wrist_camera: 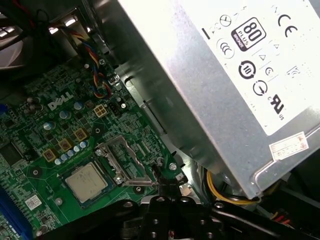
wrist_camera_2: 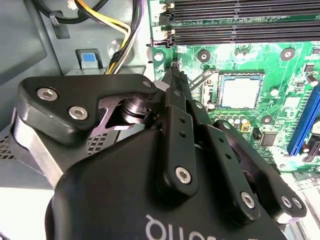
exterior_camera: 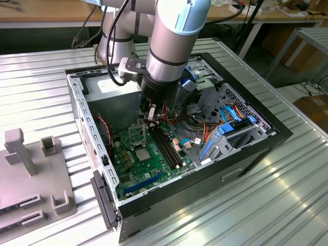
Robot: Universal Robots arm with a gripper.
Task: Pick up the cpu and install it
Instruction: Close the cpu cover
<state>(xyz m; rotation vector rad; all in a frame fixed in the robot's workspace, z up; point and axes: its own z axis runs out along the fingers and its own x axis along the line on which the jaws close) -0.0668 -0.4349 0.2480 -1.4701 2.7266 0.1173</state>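
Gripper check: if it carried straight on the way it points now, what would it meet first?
Most likely the open socket frame or the motherboard right beside it. The gripper points down at that spot, the cpu lying further off. Depth is hard to judge.

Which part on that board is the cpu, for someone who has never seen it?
Find the open black computer case on the metal table, then the green motherboard on its floor. The cpu is the small flat silver-grey square beside the long black memory slots. Unlike the hollow silver frame next to it, its top is plain and solid.
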